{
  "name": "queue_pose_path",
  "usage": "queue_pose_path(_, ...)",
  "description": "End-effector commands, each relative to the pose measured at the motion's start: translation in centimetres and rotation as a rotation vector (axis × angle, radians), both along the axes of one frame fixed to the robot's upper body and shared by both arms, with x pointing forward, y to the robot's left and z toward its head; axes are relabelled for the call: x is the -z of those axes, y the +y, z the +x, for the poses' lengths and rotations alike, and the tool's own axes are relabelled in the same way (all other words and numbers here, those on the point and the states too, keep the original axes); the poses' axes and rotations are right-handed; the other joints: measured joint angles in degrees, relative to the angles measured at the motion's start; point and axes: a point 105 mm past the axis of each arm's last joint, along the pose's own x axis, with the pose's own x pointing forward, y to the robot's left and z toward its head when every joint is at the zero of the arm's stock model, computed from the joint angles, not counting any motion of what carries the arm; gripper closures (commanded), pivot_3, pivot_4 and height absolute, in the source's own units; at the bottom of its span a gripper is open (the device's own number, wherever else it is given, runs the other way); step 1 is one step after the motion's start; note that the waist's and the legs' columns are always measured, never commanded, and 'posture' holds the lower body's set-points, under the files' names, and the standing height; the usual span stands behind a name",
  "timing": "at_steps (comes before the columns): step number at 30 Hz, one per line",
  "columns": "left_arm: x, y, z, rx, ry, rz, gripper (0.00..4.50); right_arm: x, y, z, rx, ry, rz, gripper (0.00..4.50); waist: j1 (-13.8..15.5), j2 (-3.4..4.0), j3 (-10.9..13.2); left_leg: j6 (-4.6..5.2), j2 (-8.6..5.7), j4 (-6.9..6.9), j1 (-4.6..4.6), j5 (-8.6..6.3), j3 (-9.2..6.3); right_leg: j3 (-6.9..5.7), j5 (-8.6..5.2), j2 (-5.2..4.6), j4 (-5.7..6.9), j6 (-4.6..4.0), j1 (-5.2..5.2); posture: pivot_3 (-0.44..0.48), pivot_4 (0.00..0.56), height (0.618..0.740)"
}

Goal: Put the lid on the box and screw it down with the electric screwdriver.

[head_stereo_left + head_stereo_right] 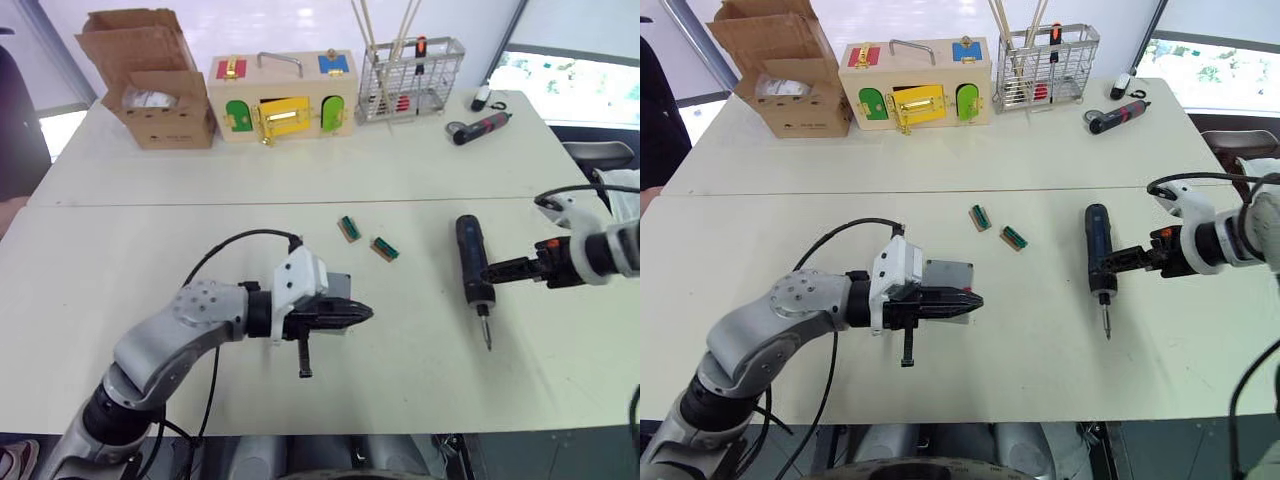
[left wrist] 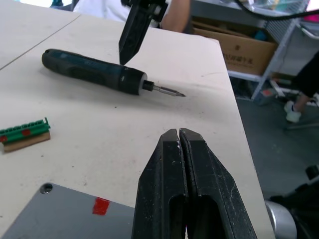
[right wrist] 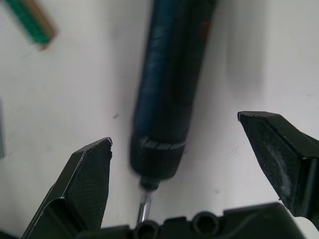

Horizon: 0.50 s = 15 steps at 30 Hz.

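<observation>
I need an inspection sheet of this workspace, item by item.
Surface: white table, two tops joined.
Job's things: grey box under the left claw, lid cannot be told apart; electric screwdriver lying flat, bit toward the robot.
Clutter: green blocks mid-table; latch box, carton, wire basket and small driver at the far side.
Grippers: left claw shut, empty; right claw open, above the screwdriver.
Cables: black cable looping over the left arm.
Surroundings: person's shoe beside the table.

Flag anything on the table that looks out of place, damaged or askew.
Nothing looks spilled or damaged. The electric screwdriver lies flat on the table, intact, below the open right pincer's fingers. Two small green blocks lie loose nearby, slightly askew.
</observation>
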Motion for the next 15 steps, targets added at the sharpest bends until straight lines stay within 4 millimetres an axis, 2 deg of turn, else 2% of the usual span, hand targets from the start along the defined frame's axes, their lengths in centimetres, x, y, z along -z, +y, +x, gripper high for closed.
queue_pose_path(1, -0.5, -0.4, -0.6, -0.013, -0.035, -0.029, 4.5, -0.1, -0.2, 0.8, -0.003, 0.009, -0.036, 0.01, 0.1, 0.01, 0.0, 0.0, 0.0, 0.01, -0.02, 0.0, 0.02, 0.01, 0.0, -0.01, -0.01, 0.0, -0.02, 0.0, 0.15, 0.74)
queue_pose_path(8, 0.4, -0.3, -0.4, -0.068, -0.043, 0.003, 4.5, 2.1, -0.6, 1.9, -0.044, 0.057, -0.15, 0.01, 0.0, -0.06, 0.0, 0.0, -0.02, 0.05, -0.04, 0.0, 0.01, -0.01, 0.0, -0.04, -0.04, 0.0, -0.01, 0.0, 0.15, 0.74)
queue_pose_path(13, 0.8, -0.3, -0.4, -0.086, -0.043, 0.013, 4.5, 3.6, -0.3, 1.2, -0.129, 0.133, -0.197, 0.01, 0.2, -0.18, -0.1, 0.02, -0.02, 0.12, 0.29, -0.02, -0.03, -0.04, 0.0, -0.05, -0.1, 0.0, 0.42, 0.0, 0.15, 0.74)
queue_pose_path(15, 0.9, -0.4, -0.3, -0.091, -0.046, 0.015, 4.5, 4.3, -0.6, 0.4, -0.184, 0.171, -0.238, 0.47, 0.2, -0.18, -0.1, 0.07, -0.03, 0.11, 0.54, -0.05, -0.08, -0.08, 0.0, -0.06, -0.22, 0.0, 0.72, 0.0, 0.15, 0.74)
